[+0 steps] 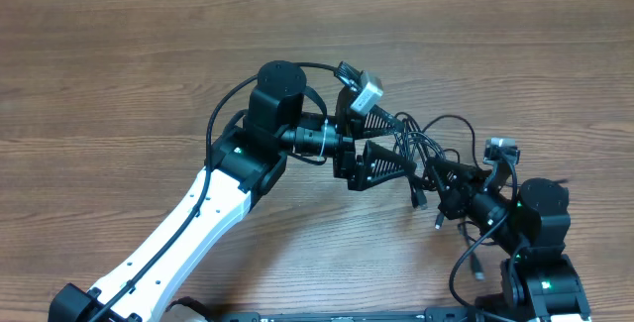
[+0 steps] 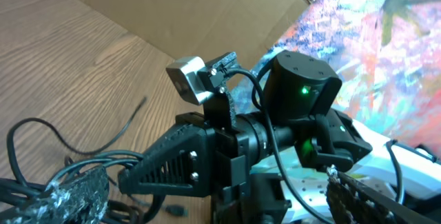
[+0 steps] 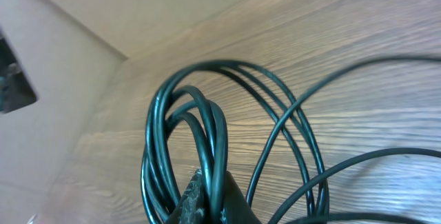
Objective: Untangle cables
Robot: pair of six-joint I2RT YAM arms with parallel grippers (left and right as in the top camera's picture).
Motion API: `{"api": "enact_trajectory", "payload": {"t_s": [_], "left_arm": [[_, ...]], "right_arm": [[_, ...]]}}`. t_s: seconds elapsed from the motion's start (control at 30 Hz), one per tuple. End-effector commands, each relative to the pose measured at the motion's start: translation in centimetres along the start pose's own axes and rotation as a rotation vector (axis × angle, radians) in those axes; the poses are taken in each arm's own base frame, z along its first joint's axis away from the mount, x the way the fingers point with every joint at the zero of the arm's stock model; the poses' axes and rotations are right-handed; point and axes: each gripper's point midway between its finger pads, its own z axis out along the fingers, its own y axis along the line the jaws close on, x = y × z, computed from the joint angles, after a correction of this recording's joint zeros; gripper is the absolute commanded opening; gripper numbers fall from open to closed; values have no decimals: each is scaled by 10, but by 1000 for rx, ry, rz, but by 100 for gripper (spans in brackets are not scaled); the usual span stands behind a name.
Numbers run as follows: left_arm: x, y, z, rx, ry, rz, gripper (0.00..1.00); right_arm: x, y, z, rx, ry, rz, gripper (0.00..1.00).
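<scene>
The cables (image 1: 428,149) are seen bunched over the counter (image 1: 119,54), right of centre, between the two arms. The right jaws are closed on a bundle of several strands, which are looped over just above the grip in the right wrist view. The left jaws are spread wide, with nothing pinched. The bundle is judged to run slantwise from the left jaws down to the right grip, with loose plug ends (image 1: 437,221) trailing toward the robot. The tangle lies straight ahead of the open left jaws, just beside their tips, so a fresh pick is reckoned best made by the left arm (image 1: 238,163) while the bundle is anchored by the right.
</scene>
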Motion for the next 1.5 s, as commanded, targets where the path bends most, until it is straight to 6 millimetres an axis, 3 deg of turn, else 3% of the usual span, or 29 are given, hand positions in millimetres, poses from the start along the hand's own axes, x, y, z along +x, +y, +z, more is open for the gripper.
{"api": "enact_trajectory", "payload": {"t_s": [0.0, 0.2, 0.47, 0.67, 0.83, 1.43, 1.47], "left_arm": [[-6, 10, 1, -66, -24, -61, 100], [20, 48, -6, -271, 12, -244, 100], [31, 57, -9, -329, 30, -330, 100], [43, 68, -10, -376, 45, -421, 100], [44, 82, -13, -445, 11, -513, 100], [31, 97, -19, -524, -114, -676, 100], [32, 97, -19, -523, -115, -686, 95]], "right_arm": [[-10, -6, -2, 47, -48, 4, 4], [-10, -6, -2, 48, -47, -45, 4], [-6, 4, -2, -10, -20, -160, 4], [-12, 20, -3, -84, -49, -396, 4], [-22, 37, -5, -151, -110, -540, 4], [-23, 37, -5, -151, -113, -550, 4], [-24, 38, -6, -153, -116, -552, 4]]}}
